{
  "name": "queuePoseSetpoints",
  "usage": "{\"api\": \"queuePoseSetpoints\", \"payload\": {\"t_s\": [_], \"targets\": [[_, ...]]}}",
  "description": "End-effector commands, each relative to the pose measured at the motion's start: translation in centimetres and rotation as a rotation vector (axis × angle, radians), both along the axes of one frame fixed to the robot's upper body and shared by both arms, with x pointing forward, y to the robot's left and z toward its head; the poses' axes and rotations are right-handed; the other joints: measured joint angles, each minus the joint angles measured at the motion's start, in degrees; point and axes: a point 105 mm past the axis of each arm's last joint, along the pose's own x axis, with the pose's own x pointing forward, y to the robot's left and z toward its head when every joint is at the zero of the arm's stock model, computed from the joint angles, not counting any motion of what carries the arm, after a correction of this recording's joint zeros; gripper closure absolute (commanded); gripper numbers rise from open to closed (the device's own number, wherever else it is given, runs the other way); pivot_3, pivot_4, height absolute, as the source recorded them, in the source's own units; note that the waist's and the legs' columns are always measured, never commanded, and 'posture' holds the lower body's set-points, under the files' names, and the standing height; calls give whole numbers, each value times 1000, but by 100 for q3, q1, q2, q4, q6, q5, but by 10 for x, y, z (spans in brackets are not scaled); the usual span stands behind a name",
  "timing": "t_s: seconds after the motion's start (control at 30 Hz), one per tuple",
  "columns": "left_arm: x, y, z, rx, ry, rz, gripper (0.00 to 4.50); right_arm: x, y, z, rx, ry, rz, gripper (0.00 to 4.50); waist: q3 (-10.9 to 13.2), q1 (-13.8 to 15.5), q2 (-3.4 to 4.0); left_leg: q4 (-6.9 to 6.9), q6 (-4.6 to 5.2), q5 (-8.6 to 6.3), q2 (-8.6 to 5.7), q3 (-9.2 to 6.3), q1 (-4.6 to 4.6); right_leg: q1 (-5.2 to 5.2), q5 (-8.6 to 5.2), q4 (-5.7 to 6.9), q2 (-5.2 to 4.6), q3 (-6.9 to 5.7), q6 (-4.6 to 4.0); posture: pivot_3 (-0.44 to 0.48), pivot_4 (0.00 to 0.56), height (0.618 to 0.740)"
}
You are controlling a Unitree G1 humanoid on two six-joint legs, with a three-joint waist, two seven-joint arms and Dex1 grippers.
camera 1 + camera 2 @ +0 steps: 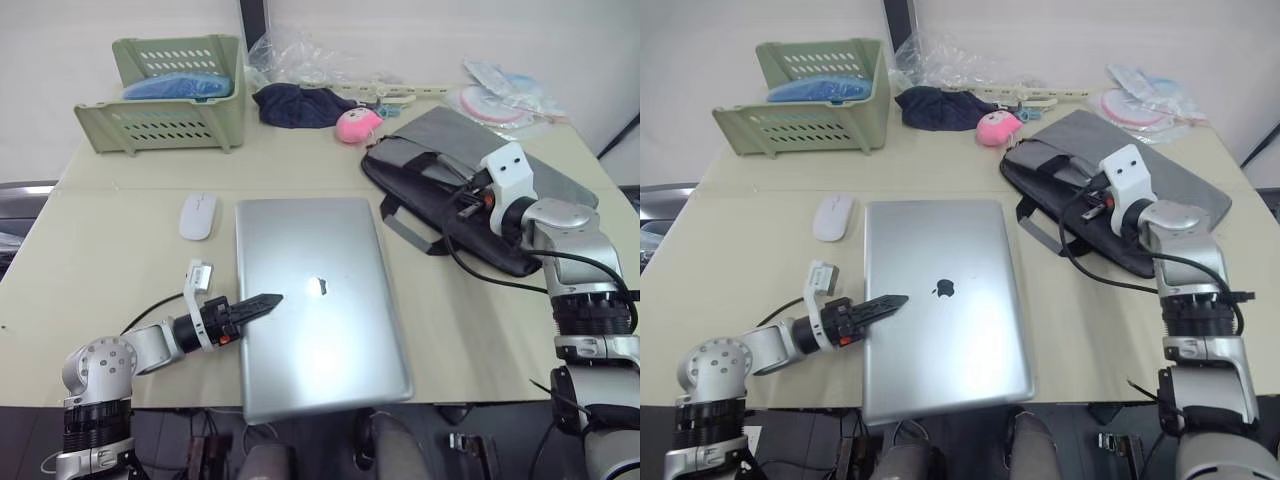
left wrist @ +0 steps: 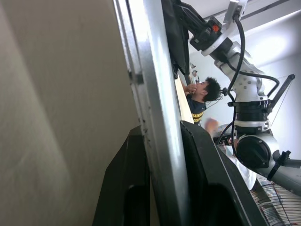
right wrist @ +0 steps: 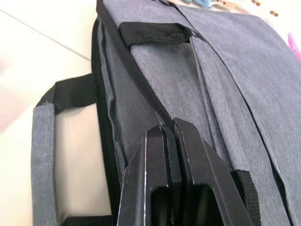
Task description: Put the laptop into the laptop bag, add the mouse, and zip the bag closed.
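Note:
The silver laptop (image 1: pixel 320 300) lies flat and closed in the middle of the table, its near edge over the table's front. My left gripper (image 1: pixel 262 302) is at its left edge; in the left wrist view the two fingers (image 2: pixel 134 179) clamp that edge from above and below. A white mouse (image 1: pixel 197 215) rests just beyond the laptop's far-left corner. The grey laptop bag (image 1: pixel 520 165) lies at the right with its black handles (image 1: pixel 405 228) toward the laptop. My right gripper (image 3: pixel 171 123) is shut at the bag's black zip trim, pinching its upper edge.
A green basket (image 1: pixel 170 90) stands at the back left. A dark cloth (image 1: pixel 295 105), a pink plush toy (image 1: pixel 356 125) and plastic bags (image 1: pixel 505 95) lie along the back. A person (image 2: pixel 202 94) shows beyond the table in the left wrist view.

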Motion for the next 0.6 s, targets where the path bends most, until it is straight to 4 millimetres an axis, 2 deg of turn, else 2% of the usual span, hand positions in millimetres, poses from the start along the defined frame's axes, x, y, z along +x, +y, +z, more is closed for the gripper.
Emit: {"api": "queuePoseSetpoints", "payload": {"t_s": [0.03,0.13,0.37,0.5,0.6], "targets": [[3,-4,-7,88,-3,6,3987,-21,0,12,11,-15,-28,4484,0,17,0,-1,0,0,-1,0,0,0,0,-1,0,0,0,0,150,740],[4,-8,-8,89,2,-12,3987,-40,3,-1,26,44,-42,4484,0,106,0,-2,0,0,-1,5,2,0,0,-2,2,0,0,0,150,740],[7,-10,-8,94,0,-30,3987,-74,20,-13,114,111,-94,4484,0,123,0,-3,0,0,-4,6,2,0,0,-3,3,2,0,0,150,740],[11,-11,-8,98,-3,-43,3987,-99,40,-22,185,163,-108,4484,0,121,1,-5,-1,0,-4,7,3,-1,0,-3,5,2,0,0,150,740],[14,-11,-8,99,-4,-50,3987,-104,52,-19,235,169,-121,4484,-1,105,1,-4,-1,0,-6,8,5,0,0,-1,5,4,0,0,150,740]]}}
